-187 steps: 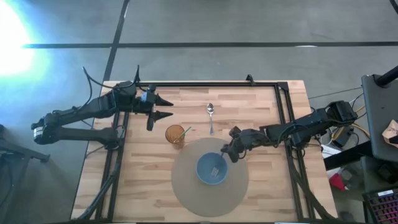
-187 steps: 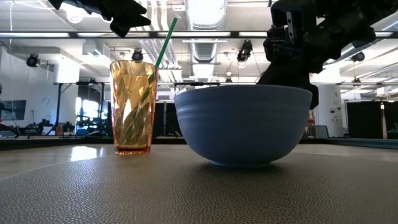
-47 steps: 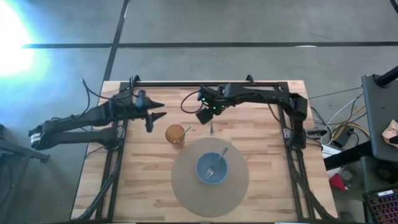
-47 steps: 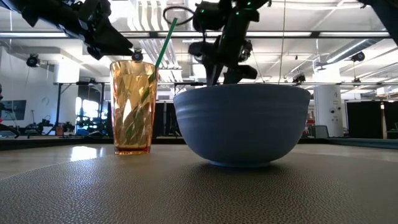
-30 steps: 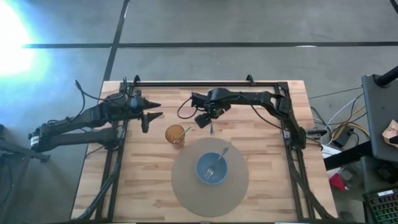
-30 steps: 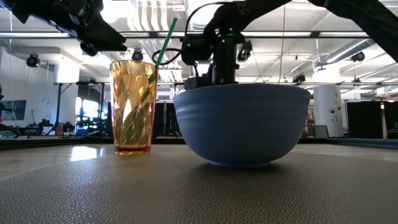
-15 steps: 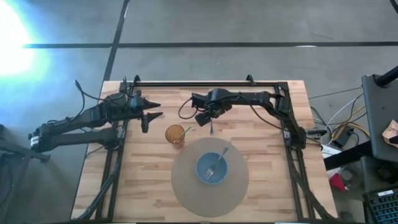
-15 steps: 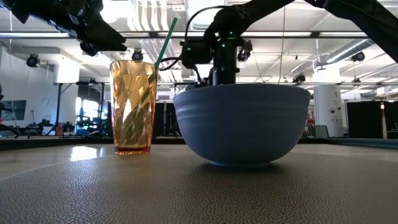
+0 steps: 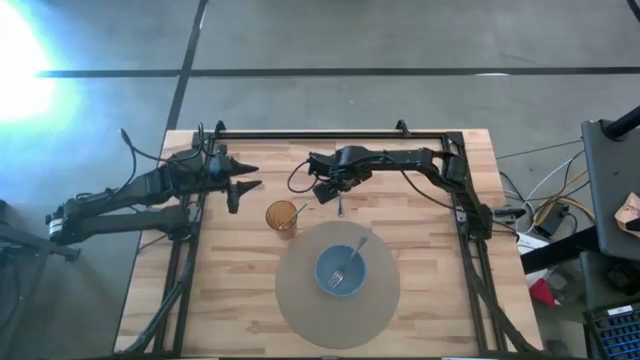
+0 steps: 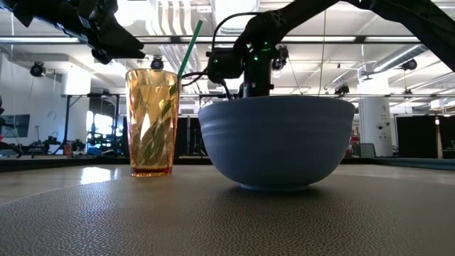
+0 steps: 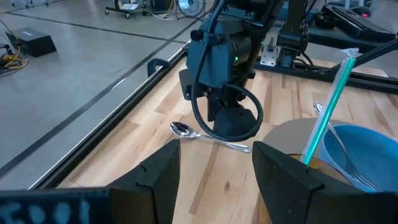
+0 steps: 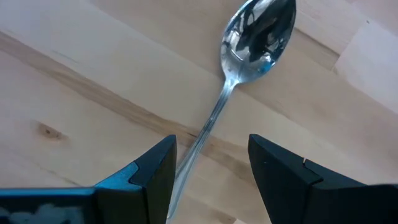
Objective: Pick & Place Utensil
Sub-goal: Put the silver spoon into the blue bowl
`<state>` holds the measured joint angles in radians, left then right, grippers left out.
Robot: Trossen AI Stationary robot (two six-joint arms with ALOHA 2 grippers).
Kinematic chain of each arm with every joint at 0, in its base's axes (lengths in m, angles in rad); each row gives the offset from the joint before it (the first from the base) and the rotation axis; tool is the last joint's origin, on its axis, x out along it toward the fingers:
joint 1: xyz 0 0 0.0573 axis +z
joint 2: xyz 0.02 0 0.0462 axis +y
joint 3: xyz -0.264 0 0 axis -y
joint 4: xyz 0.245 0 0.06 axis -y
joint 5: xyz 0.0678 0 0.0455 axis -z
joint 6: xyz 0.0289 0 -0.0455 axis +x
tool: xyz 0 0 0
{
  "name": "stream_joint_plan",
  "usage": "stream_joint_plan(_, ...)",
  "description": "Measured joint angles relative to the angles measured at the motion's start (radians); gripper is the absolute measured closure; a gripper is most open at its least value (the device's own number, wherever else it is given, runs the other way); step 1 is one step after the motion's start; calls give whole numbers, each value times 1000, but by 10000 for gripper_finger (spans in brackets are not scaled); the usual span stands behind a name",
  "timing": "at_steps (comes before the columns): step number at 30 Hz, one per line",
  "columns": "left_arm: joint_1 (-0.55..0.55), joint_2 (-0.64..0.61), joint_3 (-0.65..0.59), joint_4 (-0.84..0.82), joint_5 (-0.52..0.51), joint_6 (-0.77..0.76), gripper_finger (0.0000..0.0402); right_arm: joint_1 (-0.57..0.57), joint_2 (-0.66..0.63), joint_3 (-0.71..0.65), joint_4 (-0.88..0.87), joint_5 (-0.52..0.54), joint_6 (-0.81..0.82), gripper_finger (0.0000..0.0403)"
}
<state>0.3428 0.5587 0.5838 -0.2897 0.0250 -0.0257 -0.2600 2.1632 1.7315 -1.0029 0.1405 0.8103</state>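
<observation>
A metal spoon (image 12: 258,31) lies flat on the wooden table, far of the round grey mat (image 9: 300,310). My right gripper (image 12: 208,180) hovers open just above it, pointing down, with a finger on either side of the spoon's handle (image 12: 205,134). In the high view the gripper (image 9: 325,190) covers the spoon's bowl and only the handle's end (image 9: 340,208) shows. My left gripper (image 9: 250,176) waits open above the table's left part, facing the spoon (image 11: 205,134).
A blue bowl (image 9: 341,271) with a fork (image 9: 348,262) in it stands on the mat. An amber cup (image 9: 281,215) with a green straw stands at the mat's far left rim, close to both grippers. Black frame rails (image 9: 330,133) run along the table's edges.
My right gripper has come down over the spoon and a little toward the table's left edge, then kept nearly still, and it has opened. The spoon has not moved.
</observation>
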Motion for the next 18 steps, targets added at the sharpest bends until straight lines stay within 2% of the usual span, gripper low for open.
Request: stream_joint_plan(18, 0, 0, 0, -1, 0, 0, 209, 4, 0, -71, 89, 13, 10, 209)
